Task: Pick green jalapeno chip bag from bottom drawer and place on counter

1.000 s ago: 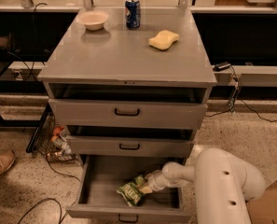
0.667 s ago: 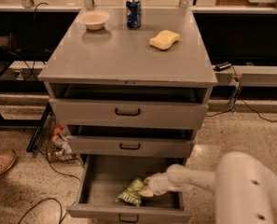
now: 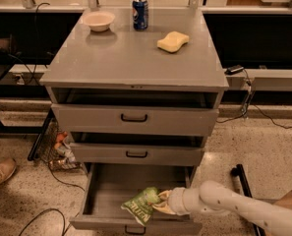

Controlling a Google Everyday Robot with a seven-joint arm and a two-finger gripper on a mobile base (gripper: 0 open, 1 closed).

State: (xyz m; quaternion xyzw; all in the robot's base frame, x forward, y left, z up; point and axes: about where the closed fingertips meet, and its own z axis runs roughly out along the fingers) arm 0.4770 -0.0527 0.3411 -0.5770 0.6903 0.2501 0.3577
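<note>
The arm (image 3: 234,211) now reaches in low from the right, its bulky elbow swung out of view since a second ago. The gripper (image 3: 163,203) sits inside the bottom drawer (image 3: 102,223), near its front right. Its jaws look clamped on the right edge of the green jalapeno chip bag (image 3: 141,205). The bag stands more on edge than before and tips over the drawer's front lip (lifted, I judge, rather than lying on the floor). So the grasp seems made, and the raise out of the drawer is next. The two shallower drawers above stand partly open and could catch the bag on the way up. Beyond, the tabletop (image 3: 126,58) carries a yellow sponge (image 3: 173,41), a blue can (image 3: 140,14) and a bowl (image 3: 98,20), with bare room towards the front.
</note>
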